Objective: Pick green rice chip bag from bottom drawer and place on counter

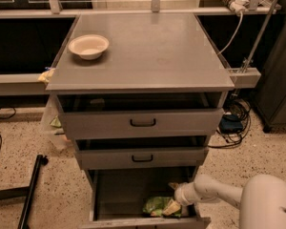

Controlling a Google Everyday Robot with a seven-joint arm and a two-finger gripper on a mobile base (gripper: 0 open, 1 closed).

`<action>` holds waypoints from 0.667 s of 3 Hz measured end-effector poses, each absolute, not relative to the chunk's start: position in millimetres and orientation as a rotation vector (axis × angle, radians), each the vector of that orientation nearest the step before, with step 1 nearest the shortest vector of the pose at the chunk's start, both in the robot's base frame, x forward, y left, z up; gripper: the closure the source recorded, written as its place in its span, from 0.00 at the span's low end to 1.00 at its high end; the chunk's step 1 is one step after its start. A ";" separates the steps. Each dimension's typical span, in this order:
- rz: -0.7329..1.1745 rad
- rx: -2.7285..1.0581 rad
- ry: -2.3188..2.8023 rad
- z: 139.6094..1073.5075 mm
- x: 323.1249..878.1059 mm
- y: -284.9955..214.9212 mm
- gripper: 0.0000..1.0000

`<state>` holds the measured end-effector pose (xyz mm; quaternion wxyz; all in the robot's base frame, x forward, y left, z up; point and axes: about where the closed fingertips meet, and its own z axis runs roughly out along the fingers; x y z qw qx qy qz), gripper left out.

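Chip run in the deep grey metal bottom drawer [128,192]
Our white gripper [173,207] sits at 3 o'clock of the crinkly green bag [155,205] to grab it; grip unclear.

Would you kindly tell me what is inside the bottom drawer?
The green rice chip bag lies front-right in the bottom drawer, the tool at it. The drawer's rear is hidden beneath the middle drawer.

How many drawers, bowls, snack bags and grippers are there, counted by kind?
Drawers: 3, top drawer, middle drawer, bottom drawer
Bowl: 1, on the counter
Green rice chip bag: 1, in the bottom drawer
Gripper: 1, at the bag
Total: 6
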<state>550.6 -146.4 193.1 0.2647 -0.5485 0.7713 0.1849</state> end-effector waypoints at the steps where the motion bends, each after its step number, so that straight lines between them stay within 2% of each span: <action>1: 0.516 -1.480 2.152 177.6 543.7 -151.2 0.40; 2: 0.528 -1.483 2.186 171.2 539.3 -152.9 0.61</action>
